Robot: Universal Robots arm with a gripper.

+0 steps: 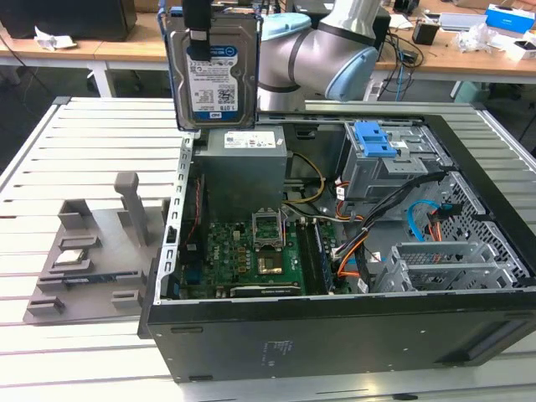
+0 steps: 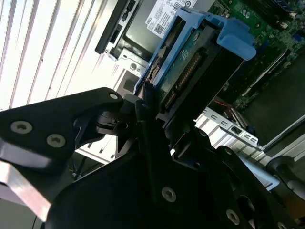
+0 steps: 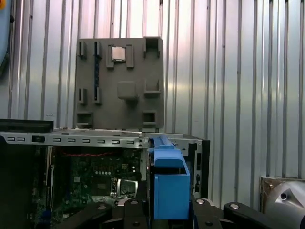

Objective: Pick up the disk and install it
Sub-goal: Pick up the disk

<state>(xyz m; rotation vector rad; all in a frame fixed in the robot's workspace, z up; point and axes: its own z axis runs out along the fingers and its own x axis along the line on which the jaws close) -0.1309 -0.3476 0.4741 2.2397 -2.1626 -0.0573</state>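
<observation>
The disk [image 1: 219, 79], a silver drive with a white-and-blue label in a blue bracket, hangs upright in the air over the back left corner of the open computer case [image 1: 335, 322]. My gripper [image 1: 198, 38] is shut on it from above, one black finger lying across the label. In the second wrist view the disk [image 2: 190, 67] sits clamped in the gripper [image 2: 152, 102], connector edge showing. In the first wrist view the disk's blue bracket [image 3: 169, 186] stands edge-on in the gripper [image 3: 164, 205].
Below the disk stands the grey power supply box [image 1: 243, 167]. A grey drive cage with a blue latch [image 1: 381, 142] is at the case's back right, with loose cables beside it. The motherboard [image 1: 251, 251] lies in the middle. A grey fixture [image 1: 92, 251] rests on the slatted table.
</observation>
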